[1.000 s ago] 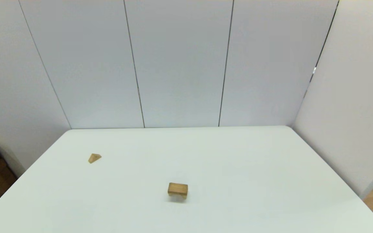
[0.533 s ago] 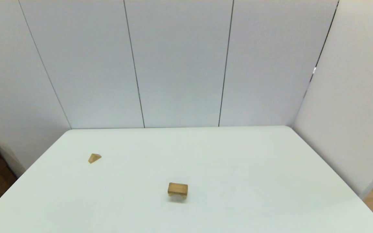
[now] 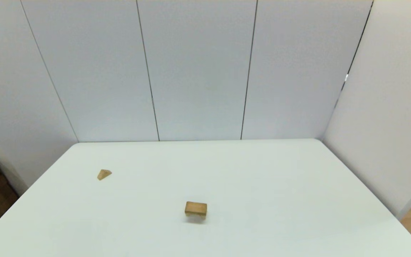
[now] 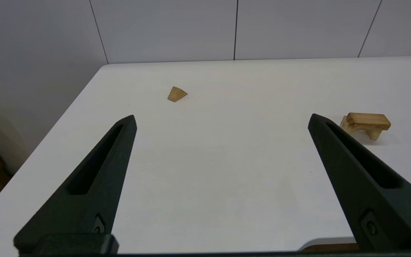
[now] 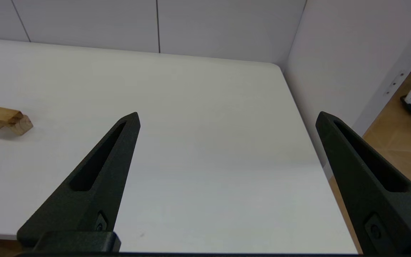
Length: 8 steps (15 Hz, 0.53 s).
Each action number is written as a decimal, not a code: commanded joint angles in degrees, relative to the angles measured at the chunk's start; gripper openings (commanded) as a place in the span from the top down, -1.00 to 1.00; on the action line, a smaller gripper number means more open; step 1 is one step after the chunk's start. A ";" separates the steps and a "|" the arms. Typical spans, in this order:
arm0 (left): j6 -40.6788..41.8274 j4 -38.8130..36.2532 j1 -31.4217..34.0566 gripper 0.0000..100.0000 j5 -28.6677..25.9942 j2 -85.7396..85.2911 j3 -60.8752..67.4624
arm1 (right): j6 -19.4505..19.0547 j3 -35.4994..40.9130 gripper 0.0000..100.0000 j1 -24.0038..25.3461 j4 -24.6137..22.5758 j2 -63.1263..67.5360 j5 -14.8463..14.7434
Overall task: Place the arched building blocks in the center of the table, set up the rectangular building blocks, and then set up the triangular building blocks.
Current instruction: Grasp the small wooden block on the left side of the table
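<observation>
Nothing on the table shifts between frames. We see the left gripper [image 4: 221, 119] and right gripper [image 5: 227, 117], fingers spread wide, empty, at the near edge. Centrally, a tan rectangular wooden slab [image 3: 196, 207] lies atop the light-wood arched block [image 4: 371, 132]; next, we judge, the left gripper fetches the small triangular wooden wedge [image 3: 103, 174], far left on the white table [image 3: 280, 185].
</observation>
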 commanded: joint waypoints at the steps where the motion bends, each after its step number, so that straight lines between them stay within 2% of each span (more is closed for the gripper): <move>1: -0.05 0.00 0.02 -1.00 -0.03 0.09 0.01 | -0.15 2.27 -1.00 0.44 -2.63 0.08 0.07; 5: -0.05 0.00 0.02 -1.00 -0.03 0.00 0.01 | -0.15 3.77 -1.00 1.23 -3.42 -0.27 -0.02; 8: -0.05 0.00 0.02 -1.00 -0.03 0.00 0.01 | -0.15 5.97 -1.00 2.02 -5.97 -1.24 0.07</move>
